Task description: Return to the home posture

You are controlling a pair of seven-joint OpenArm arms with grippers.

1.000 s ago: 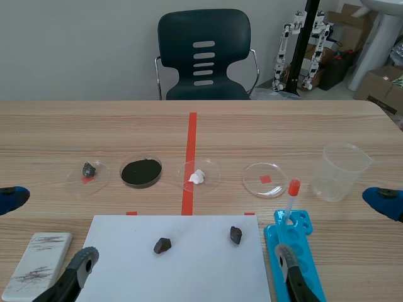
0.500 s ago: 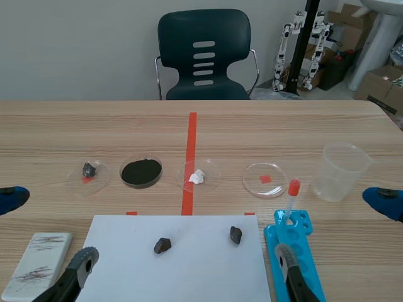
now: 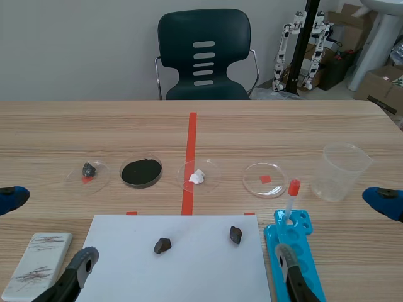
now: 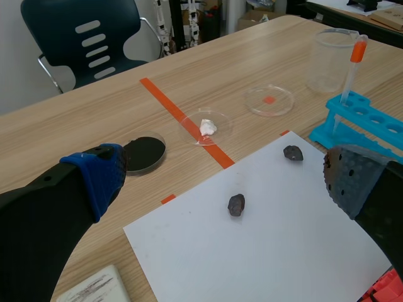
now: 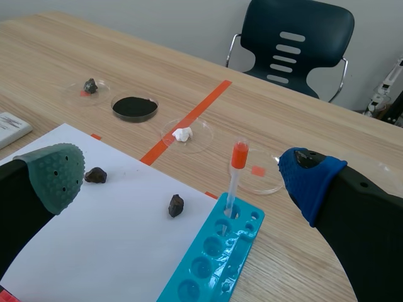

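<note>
Change: nothing has shifted since the earlier frames; both arms and every item on the table sit where they were.
Left gripper (image 4: 223,177): raised over the near left of the table (image 3: 283,126), fingers spread wide, nothing between the blue pad (image 4: 97,179) and the grey pad (image 4: 349,182).
Right gripper (image 5: 182,175): raised over the near right of the table, fingers also wide apart, holding nothing; green pad (image 5: 56,173) on one side, blue pad (image 5: 308,179) on the other.
White sheet (image 3: 189,270): flat on the table, below and between the fingers of both grippers.
Dark rocks: two on the sheet, well apart; one (image 4: 236,204) sits midway between the left gripper's fingers, the other (image 4: 292,152) ahead of its grey pad.
Blue rack (image 5: 217,261): between the right gripper's fingers, touching the sheet's edge.
Red-capped tube (image 5: 234,176): upright in the rack's far end, ahead of the right gripper.
Dishes: a row of four ahead of both grippers, with a small dark rock (image 3: 88,170), black powder (image 3: 141,172), a white lump (image 3: 198,177) and a red square seen through the clear one (image 3: 264,179).
Clear beaker (image 3: 343,171): upright, near the right gripper's blue-padded finger but apart from it.
White tile (image 3: 38,264): scuffed with grey streaks, between the left gripper's fingers, just beside the sheet.
Chair (image 3: 203,56): beyond the table's far edge, well ahead of both grippers.
</note>
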